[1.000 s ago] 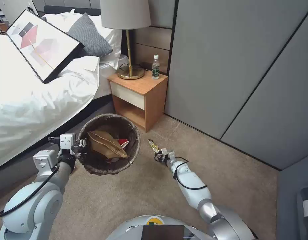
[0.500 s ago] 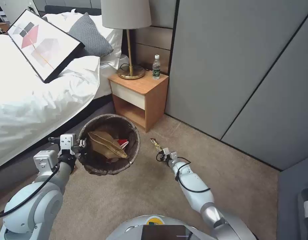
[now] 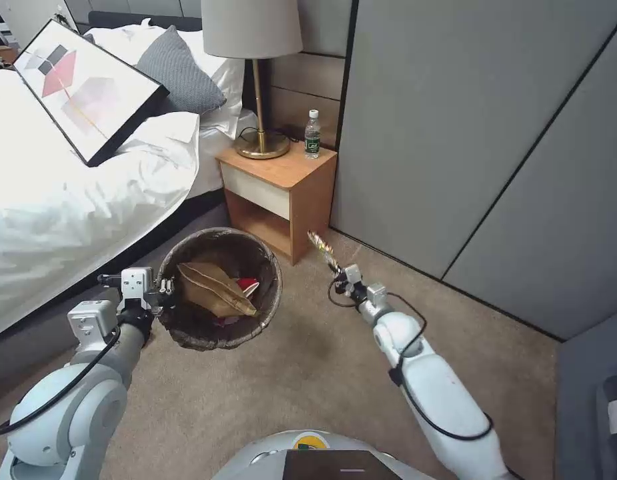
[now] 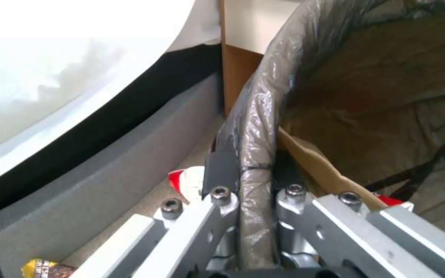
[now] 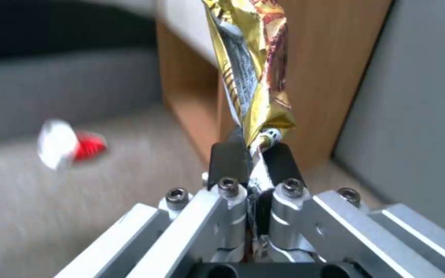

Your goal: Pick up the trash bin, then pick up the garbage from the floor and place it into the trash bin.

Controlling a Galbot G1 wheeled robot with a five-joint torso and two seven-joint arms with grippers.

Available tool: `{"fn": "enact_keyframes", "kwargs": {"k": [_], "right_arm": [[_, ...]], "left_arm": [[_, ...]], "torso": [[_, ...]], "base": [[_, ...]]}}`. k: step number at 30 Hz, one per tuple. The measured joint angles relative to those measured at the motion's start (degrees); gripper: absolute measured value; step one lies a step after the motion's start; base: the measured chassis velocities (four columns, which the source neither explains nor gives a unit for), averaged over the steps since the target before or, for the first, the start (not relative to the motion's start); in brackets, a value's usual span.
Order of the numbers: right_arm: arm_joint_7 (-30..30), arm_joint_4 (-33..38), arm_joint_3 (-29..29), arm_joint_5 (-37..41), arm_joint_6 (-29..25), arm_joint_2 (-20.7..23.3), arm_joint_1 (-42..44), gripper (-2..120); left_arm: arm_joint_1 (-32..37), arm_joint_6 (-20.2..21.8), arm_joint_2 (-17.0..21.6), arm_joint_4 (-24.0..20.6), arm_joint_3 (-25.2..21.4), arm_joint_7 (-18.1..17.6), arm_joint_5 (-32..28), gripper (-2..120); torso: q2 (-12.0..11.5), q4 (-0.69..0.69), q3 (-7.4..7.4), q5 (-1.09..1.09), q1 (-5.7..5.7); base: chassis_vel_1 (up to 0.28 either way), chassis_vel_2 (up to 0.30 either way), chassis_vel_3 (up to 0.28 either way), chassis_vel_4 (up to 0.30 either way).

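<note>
The right gripper [image 3: 339, 272], just right of centre in the head view, pinches a yellow snack wrapper [image 3: 321, 246] by its lower end, jaws nearly closed on the foil, and the wrapper stands up from the fingertips in front of the nightstand [image 3: 281, 187]. The step in hand looks like carrying this piece across to the trash bin [image 3: 219, 288], which sits left of centre in the head view, clamped at its left rim by the left gripper [image 3: 163, 291] — jaws narrow, one finger outside the bag-lined wall and one inside, as the left wrist view shows at the trash bin's rim [image 4: 256, 127]. To do it well, the right arm should bring the wrapper's free end over the open mouth before releasing, since the wrapper is light and floppy and could catch on the far rim or flutter to the carpet; the left arm should hold the bin level.

The wrapper [image 5: 253, 73] is crinkled gold foil with red and brown print and a strip of small text. The bin is round, lined with a greyish bag folded over its rim, and already holds a tan paper bag [image 3: 211, 288] and a red scrap [image 3: 247, 285]. A red-and-white carton [image 5: 68, 143] lies on the carpet, and another yellow wrapper [image 4: 39, 267] sits at the lower left of the left wrist view — garbage not yet collected
</note>
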State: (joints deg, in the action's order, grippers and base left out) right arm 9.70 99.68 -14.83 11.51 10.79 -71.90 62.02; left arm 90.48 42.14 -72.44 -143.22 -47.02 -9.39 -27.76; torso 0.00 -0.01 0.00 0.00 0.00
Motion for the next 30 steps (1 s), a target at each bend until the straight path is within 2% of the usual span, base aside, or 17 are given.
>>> {"fn": "enact_keyframes", "kwargs": {"k": [6, 12, 16, 30], "right_arm": [[-1.17, 11.4, 0.28, 2.97, 3.17, 2.09, 1.27, 0], [-1.78, 15.75, 1.07, 3.88, 4.85, 2.62, 1.64, 0], [-2.13, 23.7, 4.49, 9.14, 10.11, 2.94, 1.47, 0], [-0.8, 26.06, 18.32, 9.06, 13.01, 3.24, -2.55, 0]], "left_arm": [[-0.3, 0.0, 0.08, 0.37, 0.26, 0.0, 0.09, 2], [-0.46, 0.0, 0.14, 0.5, 0.4, 0.01, 0.12, 2], [-0.63, 0.0, 0.26, 0.78, 0.6, 0.06, 0.19, 2], [-0.87, 0.0, 0.42, 1.09, 0.89, 0.16, 0.35, 2]], "torso": [[0.0, 0.01, 0.0, 0.0, 0.0], [0.0, 0.0, 0.0, 0.01, 0.0], [0.0, 0.0, 0.0, 0.0, 0.0], [0.0, 0.01, 0.0, -0.01, 0.0]], "base": [[0.0, 0.0, 0.0, 0.0], [0.0, 0.0, 0.0, 0.0], [0.0, 0.0, 0.0, 0.0], [0.0, 0.0, 0.0, 0.0]]}}
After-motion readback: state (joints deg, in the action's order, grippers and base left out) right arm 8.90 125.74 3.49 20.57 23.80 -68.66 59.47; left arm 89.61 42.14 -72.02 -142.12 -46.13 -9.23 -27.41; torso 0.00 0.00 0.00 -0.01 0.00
